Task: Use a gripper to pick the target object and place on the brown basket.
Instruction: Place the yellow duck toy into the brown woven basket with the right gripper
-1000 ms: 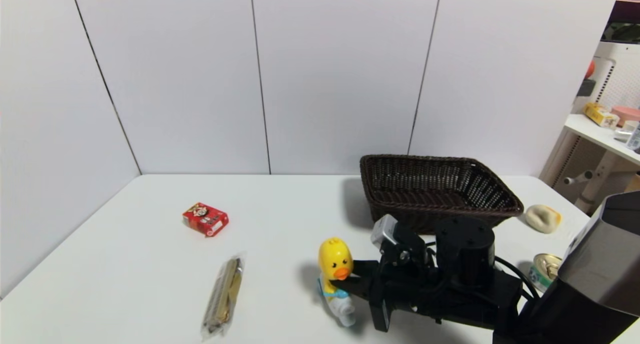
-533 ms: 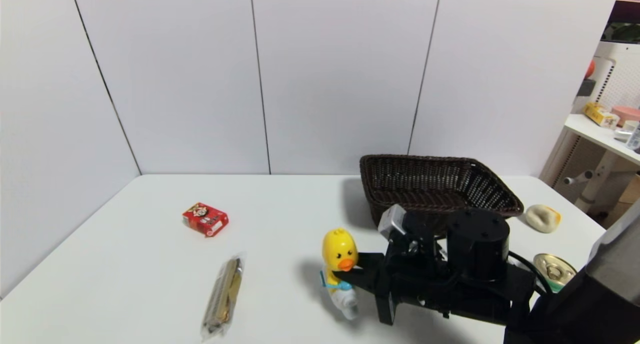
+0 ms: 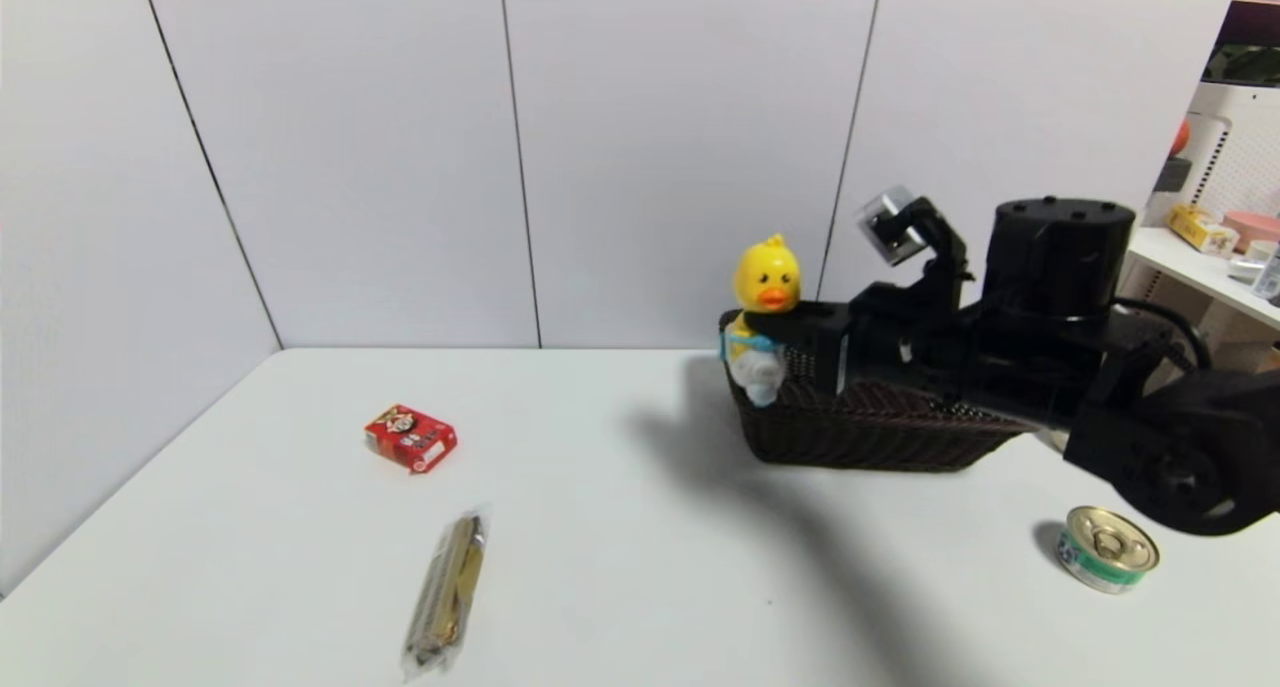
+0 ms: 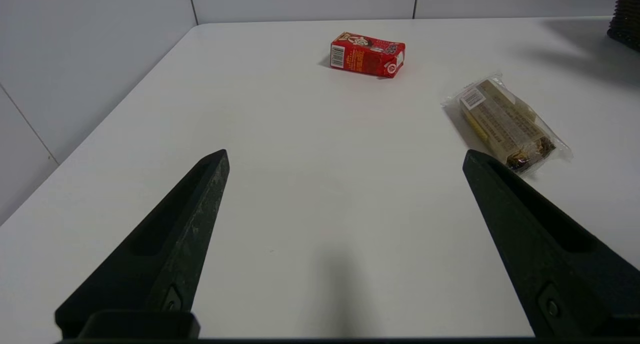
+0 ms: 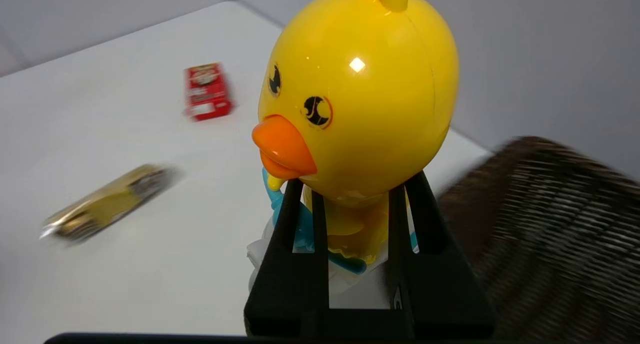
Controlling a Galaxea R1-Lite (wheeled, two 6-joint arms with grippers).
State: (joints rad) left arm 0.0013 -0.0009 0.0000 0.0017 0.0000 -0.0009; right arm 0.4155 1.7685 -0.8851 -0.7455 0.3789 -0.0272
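The head view looks forward and down from above the white table (image 3: pixel 560 527), taking in its whole width and the panelled wall behind. The left wrist view sits low over the table's left side, looking across it between the spread fingers of the left gripper (image 4: pixel 345 156) toward the red box (image 4: pixel 367 61) and the wrapped bar (image 4: pixel 505 123). The right wrist view is raised and very close in front of the yellow duck toy (image 5: pixel 357 98), facing leftward. All three share the box and bar.
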